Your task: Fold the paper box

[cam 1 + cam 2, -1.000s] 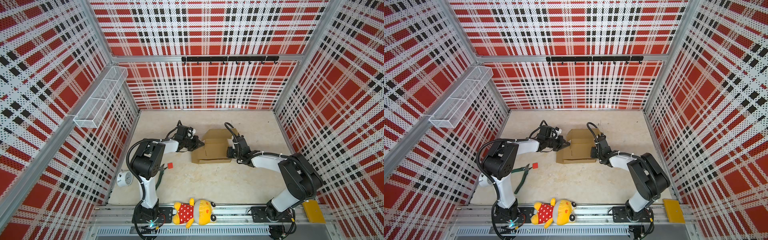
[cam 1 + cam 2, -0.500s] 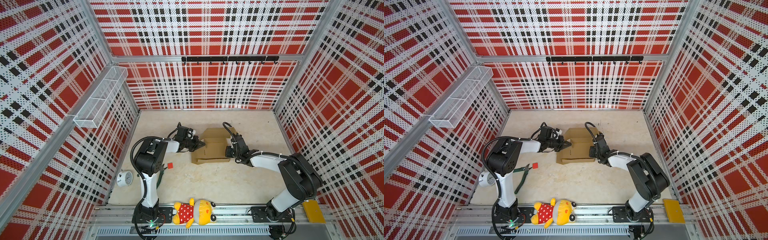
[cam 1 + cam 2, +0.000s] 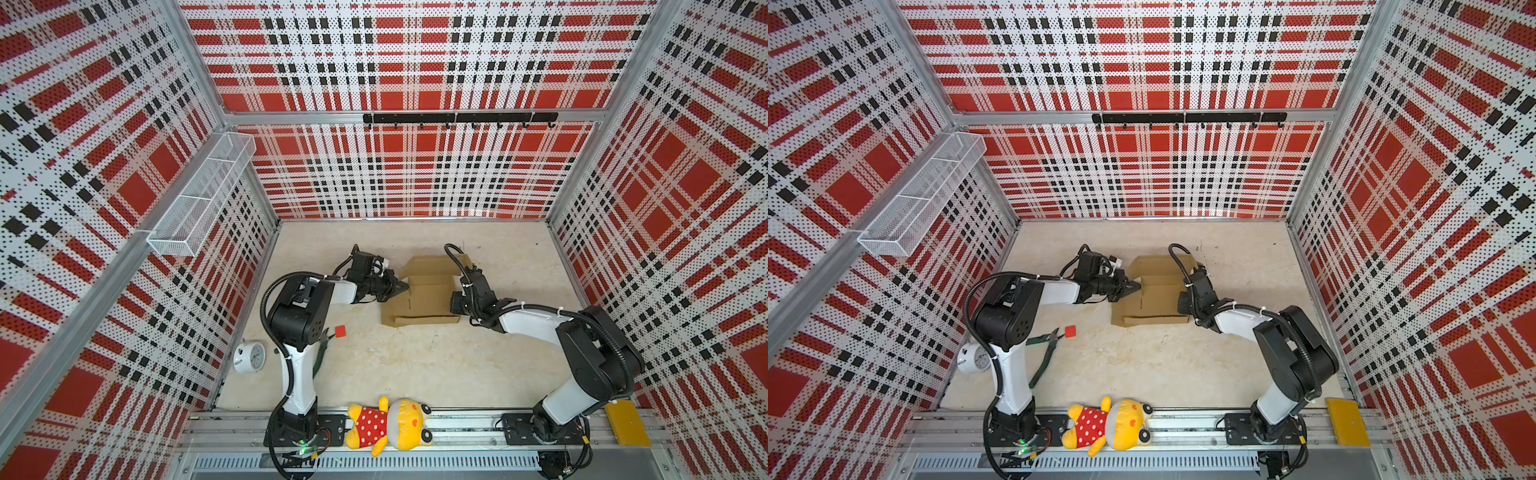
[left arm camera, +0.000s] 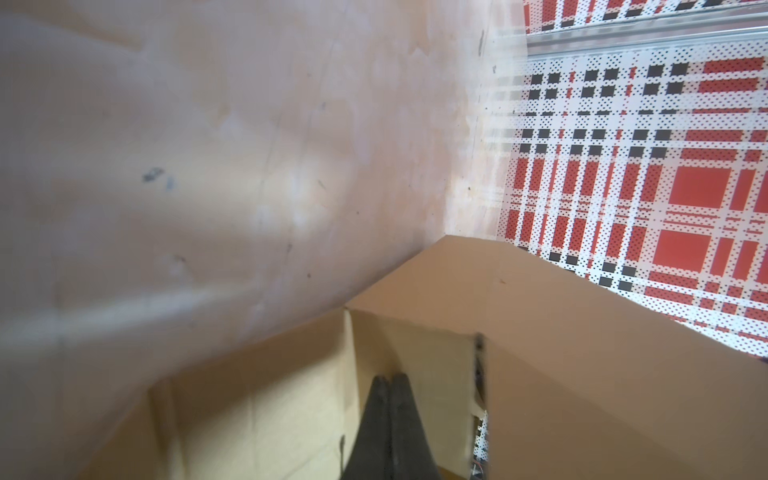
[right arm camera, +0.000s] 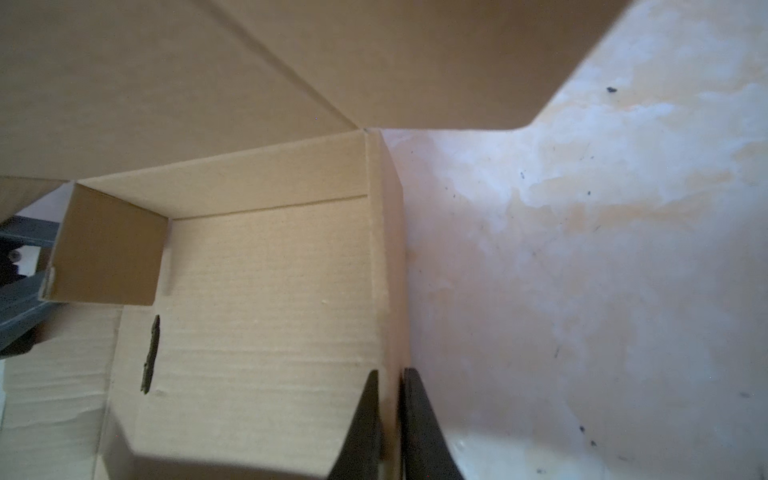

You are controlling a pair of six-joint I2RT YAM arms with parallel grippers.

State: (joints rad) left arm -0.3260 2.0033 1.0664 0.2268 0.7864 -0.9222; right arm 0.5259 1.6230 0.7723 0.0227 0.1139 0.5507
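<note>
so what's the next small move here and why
Probably press the shut left gripper inward on the small upright flap at the paper box's left side, since that side's panel lies flat; the right gripper pinches the right wall, bracing it.

Paper box (image 5: 257, 291) cut off by both wrist views' edges

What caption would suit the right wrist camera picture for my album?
Two dark fingers pinch the side wall of a half-folded paper box on a pale table.

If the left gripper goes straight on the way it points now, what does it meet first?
Probably the box wall just ahead of the shut left gripper; the two may be touching.
</note>
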